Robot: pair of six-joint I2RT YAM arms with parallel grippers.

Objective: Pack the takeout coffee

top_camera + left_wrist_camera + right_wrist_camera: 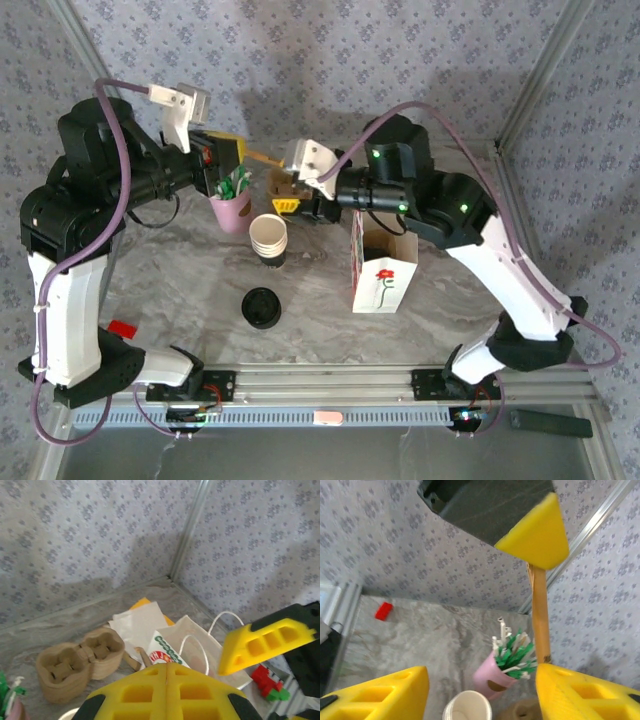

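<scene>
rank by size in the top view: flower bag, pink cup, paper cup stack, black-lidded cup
1. white flower bag
2. pink cup, counting its straws
3. paper cup stack and black-lidded cup: these look about alike, so not ranked

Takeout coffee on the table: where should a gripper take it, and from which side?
The takeout coffee stands upright, lid up, its wall hidden beneath. So probably come from straight above, jaws spanning the lid's rim. A top grip also suits lowering it into the open-topped bag to its right.
</scene>
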